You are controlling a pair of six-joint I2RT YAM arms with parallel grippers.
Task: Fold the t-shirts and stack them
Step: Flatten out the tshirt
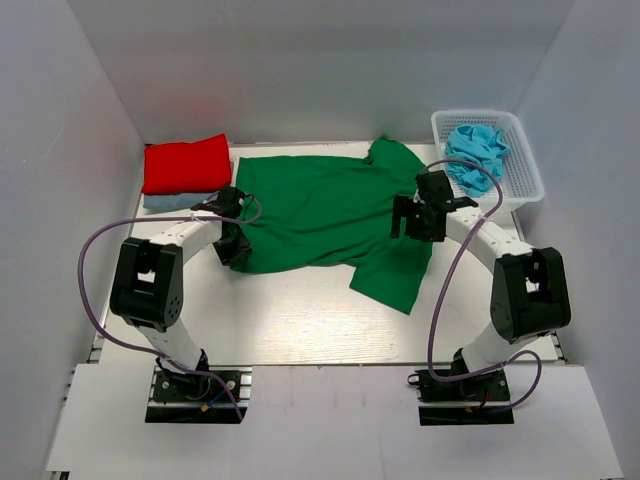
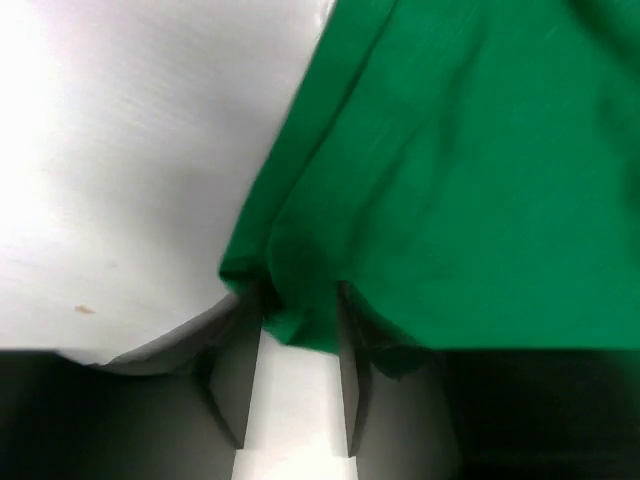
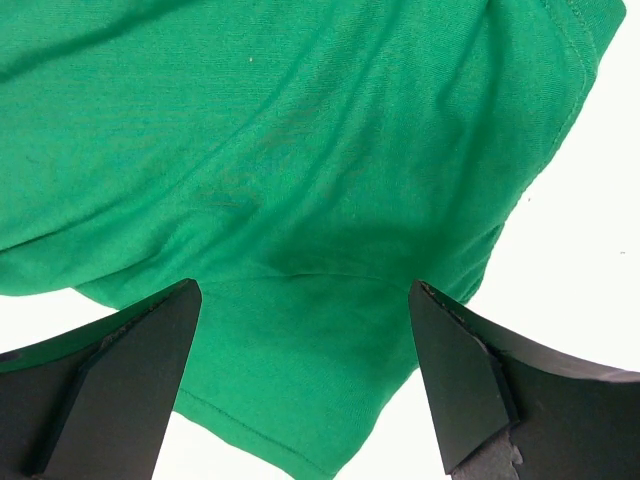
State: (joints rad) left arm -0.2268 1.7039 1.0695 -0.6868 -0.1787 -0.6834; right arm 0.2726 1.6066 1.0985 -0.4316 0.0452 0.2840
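Observation:
A dark green t-shirt [image 1: 320, 210] lies spread and rumpled across the middle of the table. My left gripper [image 1: 232, 243] is at its left edge. In the left wrist view the gripper [image 2: 297, 300] is closing on a bunched bit of the green t-shirt's edge [image 2: 300, 325]. My right gripper [image 1: 415, 218] hovers over the shirt's right side. In the right wrist view the gripper [image 3: 305, 290] is wide open and empty above the green cloth [image 3: 300, 180]. A folded red t-shirt [image 1: 185, 163] lies on a folded pale blue one [image 1: 168, 202] at the back left.
A white mesh basket [image 1: 522, 150] at the back right holds crumpled turquoise shirts [image 1: 478, 150]. White walls close in the table on the left, back and right. Bare table shows in front of the green shirt [image 1: 300, 320].

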